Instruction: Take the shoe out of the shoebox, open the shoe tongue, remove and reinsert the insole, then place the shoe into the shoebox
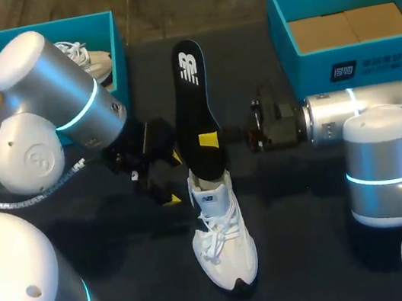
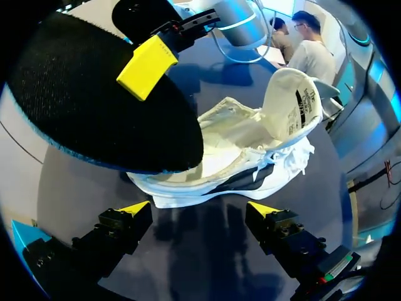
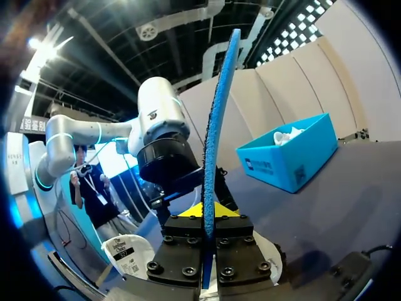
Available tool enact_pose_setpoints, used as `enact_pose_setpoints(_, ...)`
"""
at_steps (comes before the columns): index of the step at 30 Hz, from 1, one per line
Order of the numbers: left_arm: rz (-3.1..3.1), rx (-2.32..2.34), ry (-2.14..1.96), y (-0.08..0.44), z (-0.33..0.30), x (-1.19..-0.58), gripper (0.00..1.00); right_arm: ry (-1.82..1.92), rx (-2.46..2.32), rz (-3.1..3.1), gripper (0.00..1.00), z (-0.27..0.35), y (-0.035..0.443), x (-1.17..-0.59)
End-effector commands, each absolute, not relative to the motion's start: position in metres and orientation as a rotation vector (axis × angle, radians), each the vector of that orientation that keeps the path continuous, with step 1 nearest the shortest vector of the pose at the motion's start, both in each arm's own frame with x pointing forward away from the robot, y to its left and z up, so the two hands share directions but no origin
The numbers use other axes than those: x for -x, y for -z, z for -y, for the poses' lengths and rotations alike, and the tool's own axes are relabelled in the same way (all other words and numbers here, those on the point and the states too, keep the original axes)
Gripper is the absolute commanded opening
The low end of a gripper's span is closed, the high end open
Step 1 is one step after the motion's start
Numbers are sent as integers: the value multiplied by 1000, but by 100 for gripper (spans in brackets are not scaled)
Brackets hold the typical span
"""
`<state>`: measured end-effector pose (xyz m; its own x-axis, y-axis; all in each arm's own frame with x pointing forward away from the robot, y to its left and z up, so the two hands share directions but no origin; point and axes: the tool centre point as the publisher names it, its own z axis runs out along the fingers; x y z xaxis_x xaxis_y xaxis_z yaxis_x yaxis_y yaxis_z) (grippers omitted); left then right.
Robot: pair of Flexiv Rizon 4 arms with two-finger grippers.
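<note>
Shoe [image 1: 225,247] upright, second shoe [image 1: 89,61] boxed; one insole [image 1: 194,97] clamped in right gripper [image 1: 209,141]; left gripper [image 2: 199,208] wide; two shoeboxes [image 1: 357,66].

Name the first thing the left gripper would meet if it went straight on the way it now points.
Most likely the white shoe, low on its side near the sole. The black insole sits higher, off that line, though depth is hard to judge.
</note>
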<state>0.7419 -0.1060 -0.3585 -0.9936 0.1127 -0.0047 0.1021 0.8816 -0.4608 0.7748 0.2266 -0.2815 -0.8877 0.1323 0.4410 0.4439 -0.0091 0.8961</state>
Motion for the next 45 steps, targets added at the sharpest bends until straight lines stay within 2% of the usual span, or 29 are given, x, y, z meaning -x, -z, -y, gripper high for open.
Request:
enact_pose_setpoints(1, 3033, 172, -738, 359, 107, -738, 100, 1998, 615, 2036, 0, -228, 282, -772)
enact_pose_setpoints(45, 3022, 63, -732, 362, 105, -744, 100, 2149, 659, 2004, 0, -241, 290, -773)
